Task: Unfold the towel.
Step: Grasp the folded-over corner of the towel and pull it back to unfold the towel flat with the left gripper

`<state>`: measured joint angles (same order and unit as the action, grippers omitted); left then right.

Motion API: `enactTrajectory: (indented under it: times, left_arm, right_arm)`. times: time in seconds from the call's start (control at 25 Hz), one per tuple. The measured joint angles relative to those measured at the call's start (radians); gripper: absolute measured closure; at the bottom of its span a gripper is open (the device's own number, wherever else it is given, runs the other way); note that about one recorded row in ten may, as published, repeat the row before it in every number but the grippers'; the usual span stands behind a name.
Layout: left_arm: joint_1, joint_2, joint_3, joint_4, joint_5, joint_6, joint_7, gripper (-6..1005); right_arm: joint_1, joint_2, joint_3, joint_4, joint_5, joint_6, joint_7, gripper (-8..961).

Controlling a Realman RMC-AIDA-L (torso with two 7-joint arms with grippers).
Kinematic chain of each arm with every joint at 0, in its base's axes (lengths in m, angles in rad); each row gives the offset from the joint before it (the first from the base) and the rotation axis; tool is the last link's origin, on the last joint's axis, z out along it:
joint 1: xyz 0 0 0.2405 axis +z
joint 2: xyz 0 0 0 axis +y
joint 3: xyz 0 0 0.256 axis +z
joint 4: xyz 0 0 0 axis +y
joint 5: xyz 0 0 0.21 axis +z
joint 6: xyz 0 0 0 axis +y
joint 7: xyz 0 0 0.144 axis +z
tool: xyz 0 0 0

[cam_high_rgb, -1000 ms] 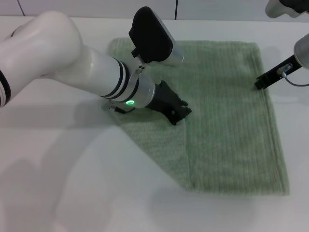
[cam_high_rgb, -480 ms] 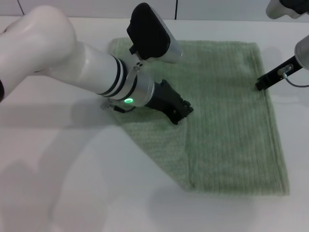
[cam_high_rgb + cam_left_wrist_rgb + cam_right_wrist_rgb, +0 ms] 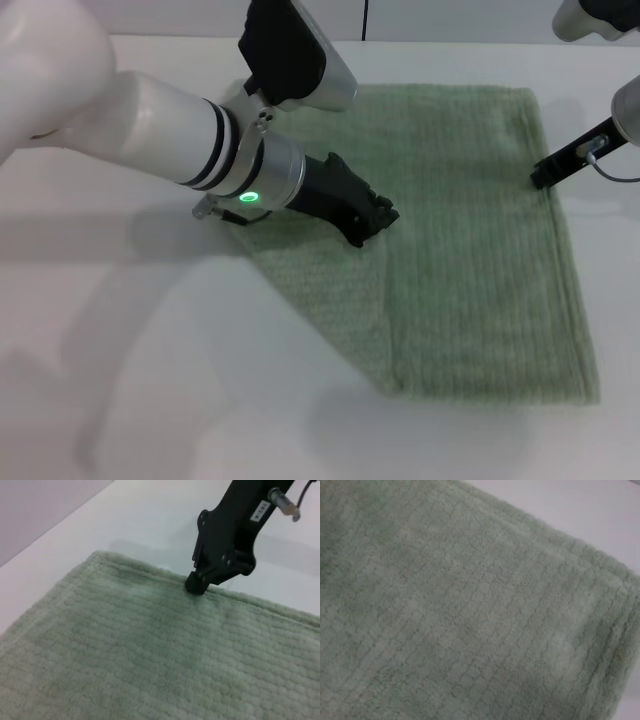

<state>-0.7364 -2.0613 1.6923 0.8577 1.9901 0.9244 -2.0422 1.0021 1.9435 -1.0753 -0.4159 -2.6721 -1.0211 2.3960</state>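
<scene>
The pale green towel (image 3: 470, 240) lies flat on the white table (image 3: 120, 350), with its left part folded over in a flap (image 3: 330, 290) along a diagonal edge. My left gripper (image 3: 368, 216) is low over the towel's middle, at the top of the flap's inner edge. My right gripper (image 3: 540, 178) is shut, with its tip touching the hem on the towel's right edge. It also shows in the left wrist view (image 3: 197, 584), resting on the hem. The right wrist view shows the towel (image 3: 470, 605) up close and some white table.
Bare white table (image 3: 150, 400) lies to the left of and in front of the towel. A cable (image 3: 610, 172) hangs off the right arm beside the towel's right edge. A wall runs along the table's far edge.
My left arm has swung up and to the left, and its gripper has shifted slightly left and farther back over the towel. The right gripper and the towel have not visibly moved.
</scene>
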Motion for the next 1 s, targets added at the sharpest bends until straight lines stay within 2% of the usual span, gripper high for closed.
enactTrajectory:
  times: [0.36, 0.52, 1.0]
  left_arm:
    - [0.104, 0.001, -0.116, 0.173, 0.088, 0.128, -0.009, 923]
    - [0.13, 0.002, -0.167, 0.219, 0.103, 0.198, -0.005, 927]
    - [0.137, 0.001, -0.216, 0.235, 0.139, 0.266, -0.01, 940]
  right_arm:
    - [-0.001, 0.0, 0.0, 0.005, 0.0, 0.002, -0.009, 949]
    - [0.0, 0.0, 0.002, 0.008, 0.0, 0.004, -0.01, 949]
    - [0.0, -0.001, 0.002, 0.01, -0.001, 0.006, -0.012, 947]
